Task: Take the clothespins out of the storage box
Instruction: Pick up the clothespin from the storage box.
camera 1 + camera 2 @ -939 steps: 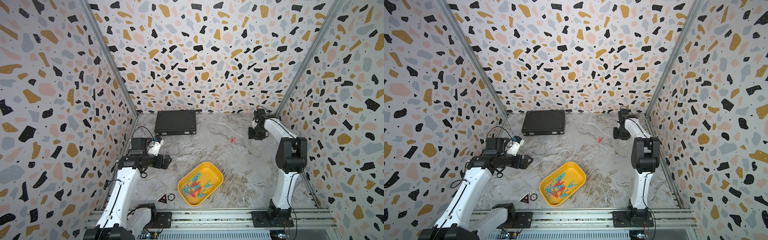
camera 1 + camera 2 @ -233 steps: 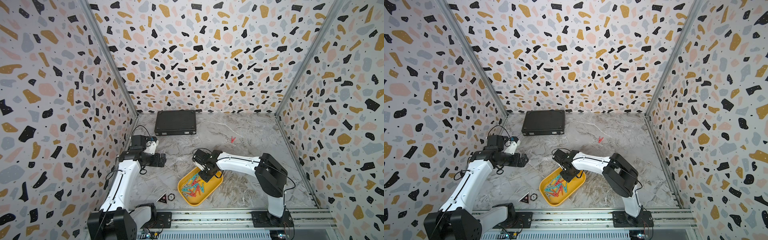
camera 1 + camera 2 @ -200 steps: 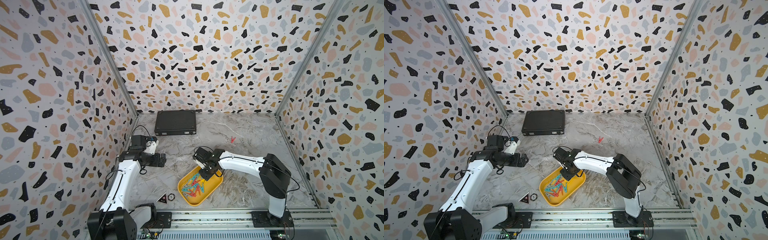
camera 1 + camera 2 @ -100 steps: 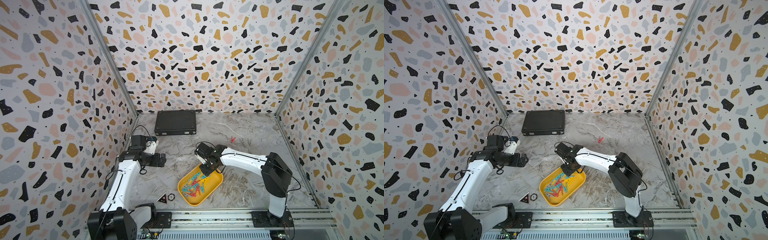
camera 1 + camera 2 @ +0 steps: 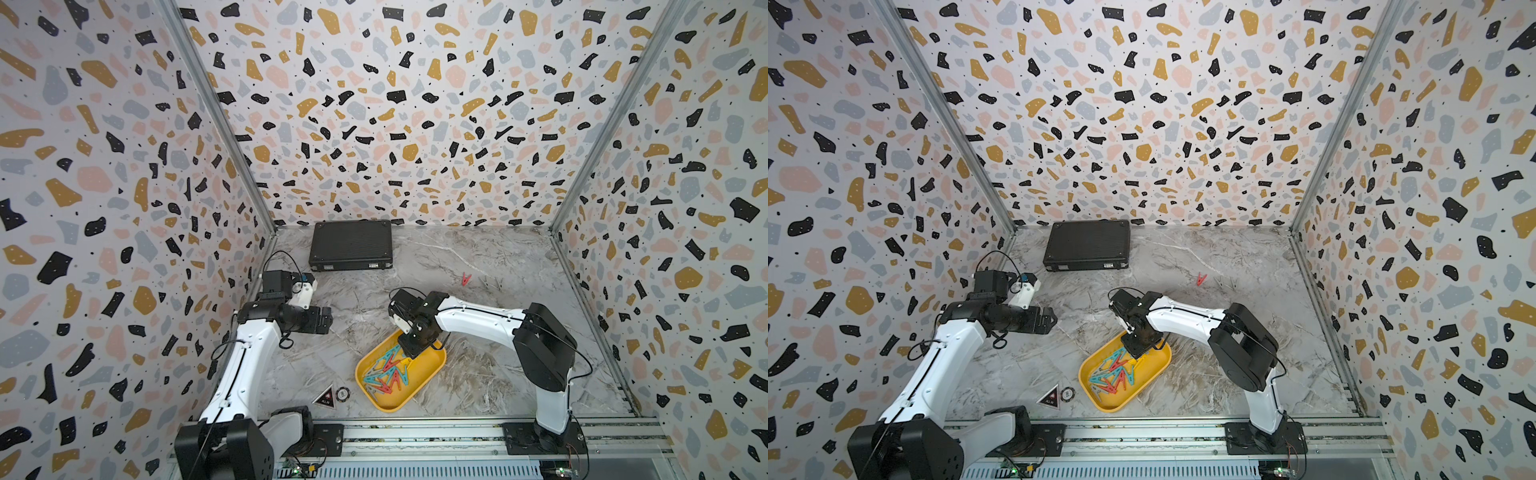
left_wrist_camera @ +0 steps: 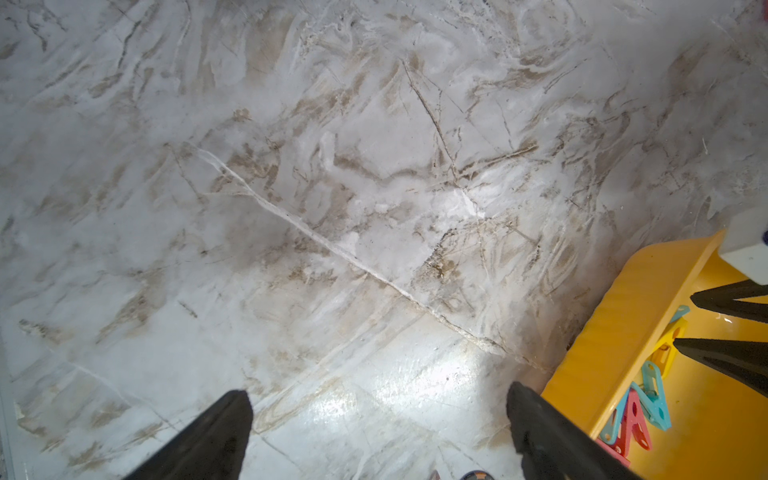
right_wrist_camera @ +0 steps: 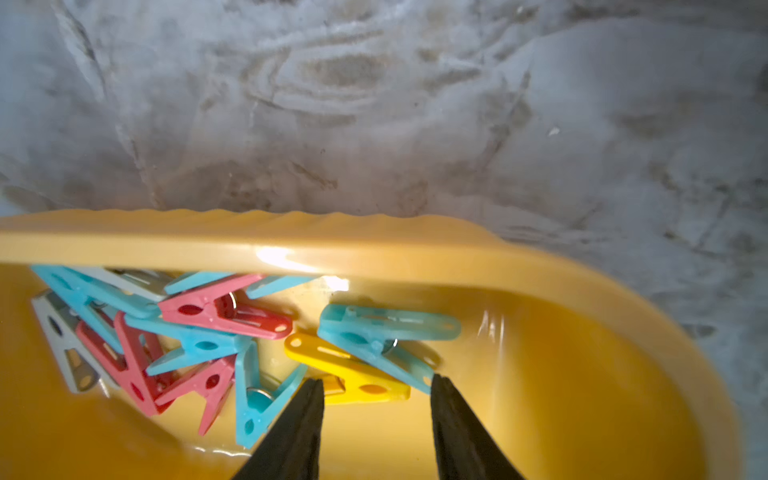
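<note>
Partly open, the right jaws hang low inside the far end of the storage box point(image 5: 424, 376). In the right wrist view their black fingertips point(image 7: 297, 428) flank the wide end of a yellow clothespin point(image 7: 357, 377), with a teal clothespin point(image 7: 386, 328) lying across it. Nothing is pinched between them, and whether a tip touches either peg I cannot tell. The right arm point(image 5: 478, 319) rises from the rail at the near right and folds at a high elbow. Its white forearm stretches leftward, wrist bent steeply down. The other clothespins point(image 5: 1113, 374) lie heaped in the box's near half. One red clothespin point(image 5: 466, 278) sits with two grey ones on the bench point(image 5: 353, 299), well apart. Over on the left arm point(image 5: 249, 353), the left jaws gape wide above bare bench, forearm level, pointing toward the box but short of it.
</note>
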### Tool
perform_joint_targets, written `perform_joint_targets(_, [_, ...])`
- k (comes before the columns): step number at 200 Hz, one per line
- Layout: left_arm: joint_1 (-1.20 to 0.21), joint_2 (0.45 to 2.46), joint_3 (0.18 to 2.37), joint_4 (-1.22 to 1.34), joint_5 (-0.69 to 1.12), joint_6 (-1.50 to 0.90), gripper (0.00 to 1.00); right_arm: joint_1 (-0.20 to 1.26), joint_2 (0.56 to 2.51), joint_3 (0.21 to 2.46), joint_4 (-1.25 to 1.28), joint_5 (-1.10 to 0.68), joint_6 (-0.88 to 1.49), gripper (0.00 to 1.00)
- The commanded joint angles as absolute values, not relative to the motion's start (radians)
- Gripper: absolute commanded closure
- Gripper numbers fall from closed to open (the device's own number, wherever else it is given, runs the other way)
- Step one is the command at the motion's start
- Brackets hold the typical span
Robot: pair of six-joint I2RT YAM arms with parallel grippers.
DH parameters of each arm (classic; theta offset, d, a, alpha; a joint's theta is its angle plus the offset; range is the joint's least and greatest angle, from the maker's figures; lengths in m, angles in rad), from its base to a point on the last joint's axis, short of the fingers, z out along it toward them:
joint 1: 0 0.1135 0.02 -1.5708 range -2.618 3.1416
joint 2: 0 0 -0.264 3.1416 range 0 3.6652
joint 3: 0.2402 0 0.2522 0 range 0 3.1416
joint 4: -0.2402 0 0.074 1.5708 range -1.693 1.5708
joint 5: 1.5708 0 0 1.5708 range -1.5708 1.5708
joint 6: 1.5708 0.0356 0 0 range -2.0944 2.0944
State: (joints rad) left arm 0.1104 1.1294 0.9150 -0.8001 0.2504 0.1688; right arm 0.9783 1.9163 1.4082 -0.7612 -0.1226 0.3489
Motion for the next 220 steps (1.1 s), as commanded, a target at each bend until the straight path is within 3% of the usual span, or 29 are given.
perform_joint_targets(1, [0.115, 1.119, 0.916, -0.79, 0.267, 0.179, 0.0, 0.982, 1.826, 1.379, -0.799, -0.148, 0.475, 0.52])
perform_joint_targets(105, [0.115, 1.112, 0.917, -0.789, 0.279, 0.177, 0.0, 1.019, 1.88, 1.332, -0.71, -0.131, 0.707, 0.59])
perform_joint_targets(220, [0.115, 1.072, 0.913, -0.788, 0.307, 0.18, 0.0, 1.038, 1.944, 1.342, -0.718, -0.092, 0.815, 0.57])
